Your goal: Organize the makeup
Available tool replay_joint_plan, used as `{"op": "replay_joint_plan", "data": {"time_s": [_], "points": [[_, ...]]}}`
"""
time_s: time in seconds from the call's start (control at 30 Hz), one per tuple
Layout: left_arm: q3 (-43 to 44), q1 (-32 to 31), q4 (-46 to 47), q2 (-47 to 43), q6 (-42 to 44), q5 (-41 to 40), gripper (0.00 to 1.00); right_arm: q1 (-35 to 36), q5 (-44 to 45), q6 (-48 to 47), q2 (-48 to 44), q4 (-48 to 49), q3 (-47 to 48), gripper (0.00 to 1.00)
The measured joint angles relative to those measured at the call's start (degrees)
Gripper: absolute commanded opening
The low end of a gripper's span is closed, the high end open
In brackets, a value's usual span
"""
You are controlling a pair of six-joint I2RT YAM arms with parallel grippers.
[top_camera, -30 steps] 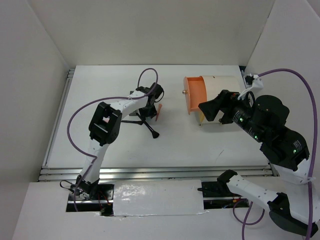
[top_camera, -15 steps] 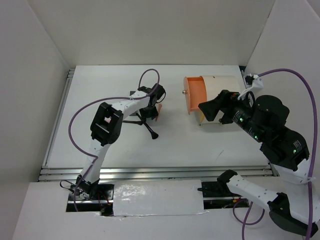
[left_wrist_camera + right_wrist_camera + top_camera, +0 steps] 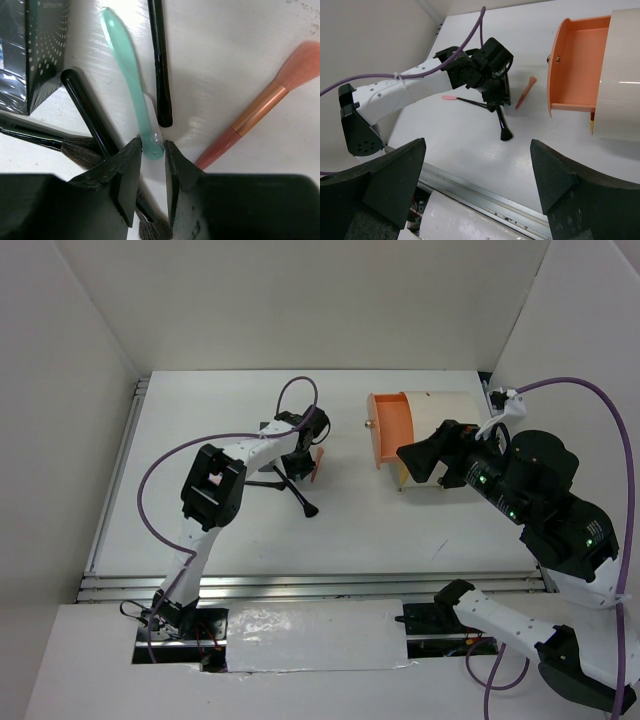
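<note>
The makeup lies in a small cluster left of centre. In the left wrist view I see a teal spatula (image 3: 129, 70), a thin black stick (image 3: 160, 65), a black brush handle (image 3: 87, 112), an orange-pink brush (image 3: 265, 107) and a dark grey box (image 3: 35, 50). My left gripper (image 3: 152, 148) is down over them, its jaws closing around the spatula's near end, which still lies on the table. From above, the left gripper (image 3: 300, 455) covers most of the pile. My right gripper (image 3: 410, 460) hovers open near the drawer, holding nothing. A pink-tipped applicator (image 3: 451, 98) pokes out to the left.
A cream drum-shaped box (image 3: 445, 410) stands at the back right with its orange drawer (image 3: 390, 428) pulled open toward the pile. A black brush (image 3: 303, 499) sticks out toward the front. A metal rail (image 3: 300, 585) runs along the table's near edge.
The left gripper's jaws have narrowed around the teal spatula's end. The left wrist stayed in place over the pile. The right arm has not moved.
</note>
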Motion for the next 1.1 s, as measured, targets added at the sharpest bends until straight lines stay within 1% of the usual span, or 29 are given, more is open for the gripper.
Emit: {"op": "replay_joint_plan", "data": {"time_s": [0.1,0.17,0.2,0.3,0.47,0.5,0.9,1.1], "points": [[0.00,0.02,0.20,0.02,0.02,0.22,0.34,0.00,0.00,0.00,0.00,0.00,0.00,0.93],[0.00,0.04,0.22,0.02,0.00,0.20,0.29,0.00,0.00,0.00,0.00,0.00,0.00,0.93],[0.00,0.04,0.22,0.02,0.00,0.20,0.23,0.00,0.00,0.00,0.00,0.00,-0.02,0.93],[0.02,0.04,0.11,0.02,-0.09,0.20,0.11,0.00,0.00,0.00,0.00,0.02,-0.02,0.93],[-0.11,0.04,0.04,-0.09,-1.22,0.20,0.04,0.00,0.00,0.00,0.00,0.02,-0.09,0.93],[-0.42,0.09,0.15,-0.26,-1.49,0.20,0.00,0.00,0.00,0.00,0.02,0.02,-0.09,0.93],[0.48,0.13,-3.45,-1.01,-2.89,-0.24,0.00,0.00,0.00,0.00,0.13,0.07,-0.52,0.93],[2.56,0.09,-4.74,-3.76,-2.89,-0.46,0.00,0.00,0.00,0.00,0.15,0.07,-0.52,0.93]]}}
